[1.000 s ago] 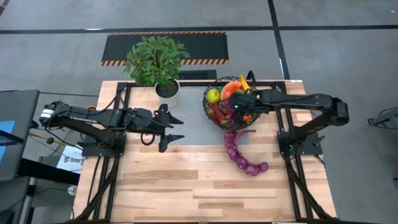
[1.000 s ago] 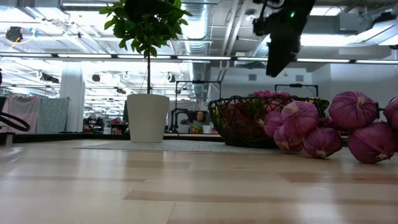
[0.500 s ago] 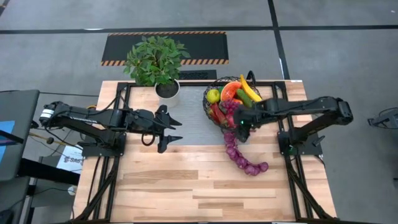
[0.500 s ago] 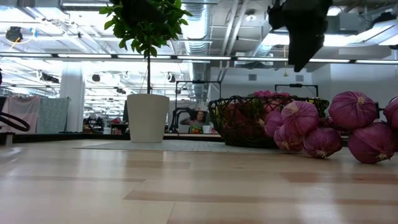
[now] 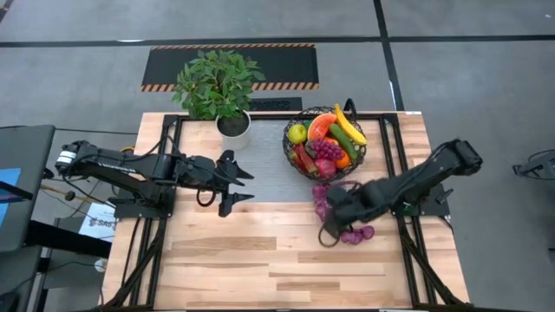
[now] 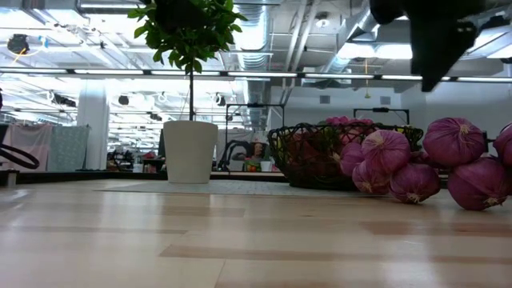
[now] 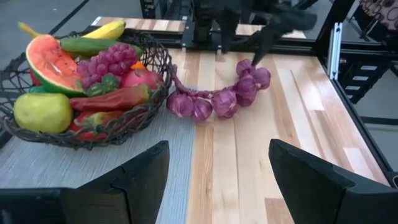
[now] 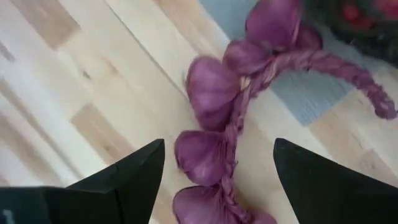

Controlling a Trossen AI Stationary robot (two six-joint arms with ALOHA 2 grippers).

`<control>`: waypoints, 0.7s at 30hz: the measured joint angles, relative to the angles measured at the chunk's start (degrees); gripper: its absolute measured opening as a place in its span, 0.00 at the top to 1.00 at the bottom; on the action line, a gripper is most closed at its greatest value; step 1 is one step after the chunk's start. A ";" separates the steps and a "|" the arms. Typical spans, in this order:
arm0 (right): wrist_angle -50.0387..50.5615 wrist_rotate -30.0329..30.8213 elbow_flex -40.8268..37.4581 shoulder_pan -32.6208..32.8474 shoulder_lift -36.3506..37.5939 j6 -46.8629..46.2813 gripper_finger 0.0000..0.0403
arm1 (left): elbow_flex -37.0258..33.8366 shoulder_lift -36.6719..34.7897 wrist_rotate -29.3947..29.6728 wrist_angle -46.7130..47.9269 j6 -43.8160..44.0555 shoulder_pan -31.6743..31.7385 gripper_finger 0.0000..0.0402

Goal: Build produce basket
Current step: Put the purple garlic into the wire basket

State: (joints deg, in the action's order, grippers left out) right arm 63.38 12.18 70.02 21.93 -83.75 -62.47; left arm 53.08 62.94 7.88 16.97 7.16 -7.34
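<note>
Right hand point(image 5: 328, 232), fingers spread wide, hovers just above the braided string of purple onions point(image 8: 231, 134) lying on the bench beside the basket point(image 5: 295, 158) — looks floppy and light, so pinch the plait.

Dark wire-mesh basket point(image 5: 291, 156) holds toy produce point(image 5: 328, 139); purple braided onion string point(image 5: 323, 206) just in front; white-potted leafy plant point(image 5: 217, 87) left of basket.

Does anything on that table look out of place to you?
Yes: a braided string of purple onions lies on the wood beside the basket, while the other fruit and vegetables sit piled inside it. The right gripper hangs open above the string's middle; the left gripper waits open near the plant.
</note>
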 joint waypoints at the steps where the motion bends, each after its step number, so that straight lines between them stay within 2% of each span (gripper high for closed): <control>1: 0.09 0.40 0.02 0.94 -1.11 -1.01 0.21 | 0.00 0.00 0.00 0.10 0.00 -0.14 0.34; 8: -1.26 -0.30 0.03 4.94 -10.22 -7.93 0.21 | 0.00 0.00 0.19 0.03 -0.02 -0.26 0.34; 21: -2.65 -3.07 -0.37 3.63 -19.98 -6.70 0.21 | 0.00 0.00 0.53 -1.47 0.02 -0.26 0.34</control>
State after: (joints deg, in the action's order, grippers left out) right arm 60.73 9.10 69.65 25.56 -103.72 -69.17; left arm 53.08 62.94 8.40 15.51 7.18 -7.60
